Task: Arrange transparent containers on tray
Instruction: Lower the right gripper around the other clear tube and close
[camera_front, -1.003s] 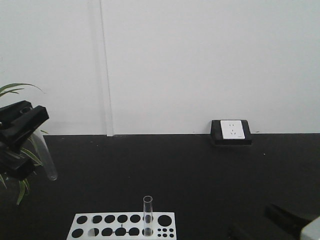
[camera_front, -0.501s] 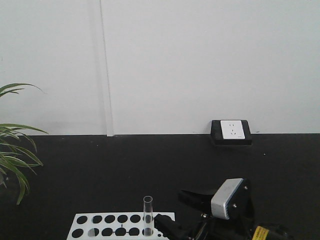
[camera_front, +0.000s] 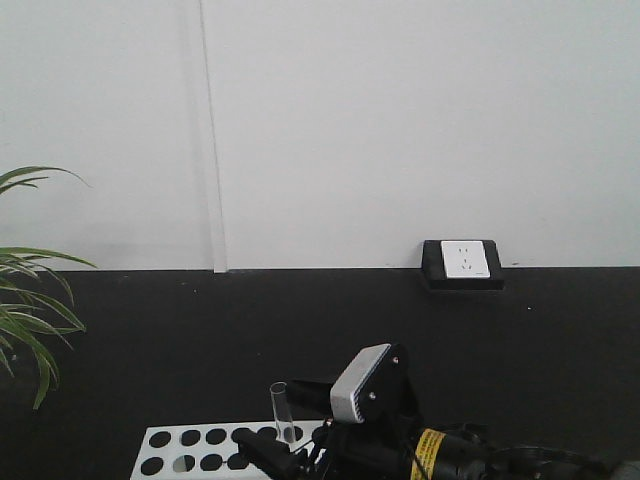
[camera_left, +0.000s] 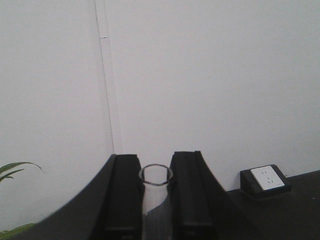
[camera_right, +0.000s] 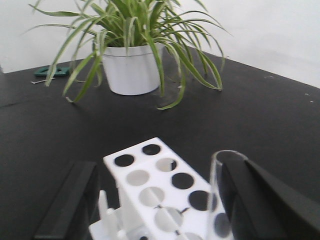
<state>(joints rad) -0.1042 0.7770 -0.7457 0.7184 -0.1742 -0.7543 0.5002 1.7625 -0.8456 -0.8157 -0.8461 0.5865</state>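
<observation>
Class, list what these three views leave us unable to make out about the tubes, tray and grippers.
The tray: in no view.
The held tube, left wrist view: lower end cut off by the bottom edge, inside the left gripper.
The rack tube, front view: base hidden behind the right arm, so its hole in the rack is unclear.
The right gripper, right wrist view: whether it touches the rack tube cannot be told.
</observation>
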